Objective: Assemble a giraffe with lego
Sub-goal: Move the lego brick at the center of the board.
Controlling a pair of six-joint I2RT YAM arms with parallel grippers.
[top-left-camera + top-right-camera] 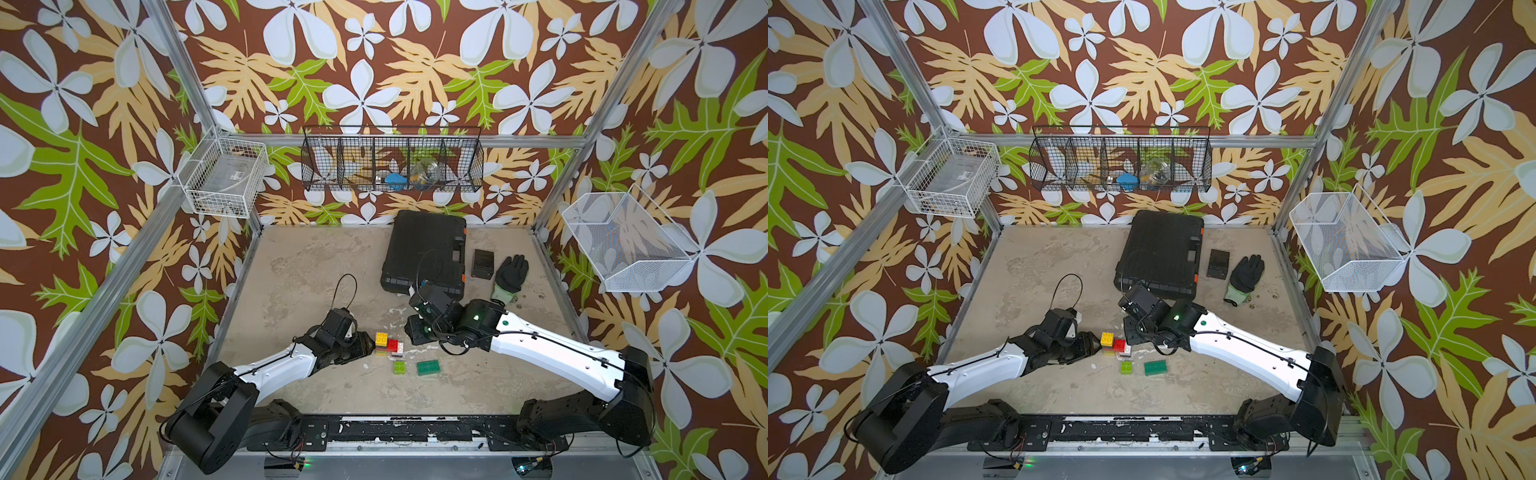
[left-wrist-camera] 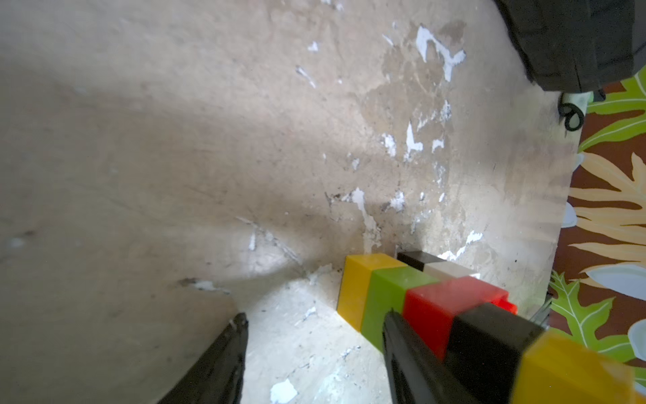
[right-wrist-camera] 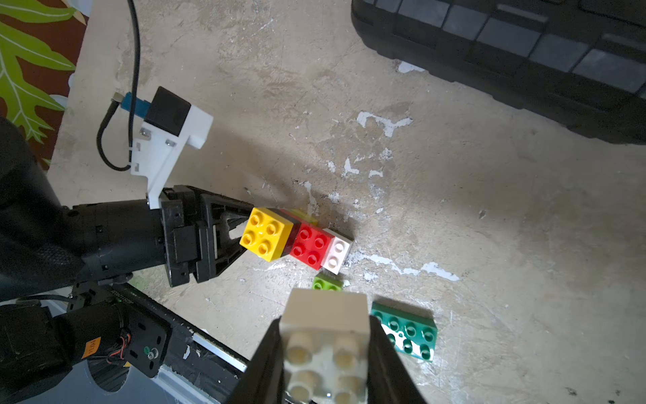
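Note:
A partly built giraffe (image 1: 388, 344) stands on the table. It is a column topped by a yellow brick (image 3: 266, 233), with black, red and lime green below, plus a red body (image 3: 311, 245) and a white brick (image 3: 338, 252). My left gripper (image 2: 318, 332) is open beside the column with bare table between its fingers. One of its fingers (image 2: 402, 353) lies along the column's side. My right gripper (image 3: 325, 320) is shut on a white lego brick (image 3: 327, 346), held above the table. A loose lime green brick (image 1: 399, 367) and a long dark green brick (image 1: 428, 367) lie nearby.
A black case (image 1: 426, 253), a small black box (image 1: 482, 264) and a black glove (image 1: 509, 276) lie at the back right. Wire baskets (image 1: 392, 160) hang on the walls. The arms' base rail (image 1: 395, 432) runs along the front edge.

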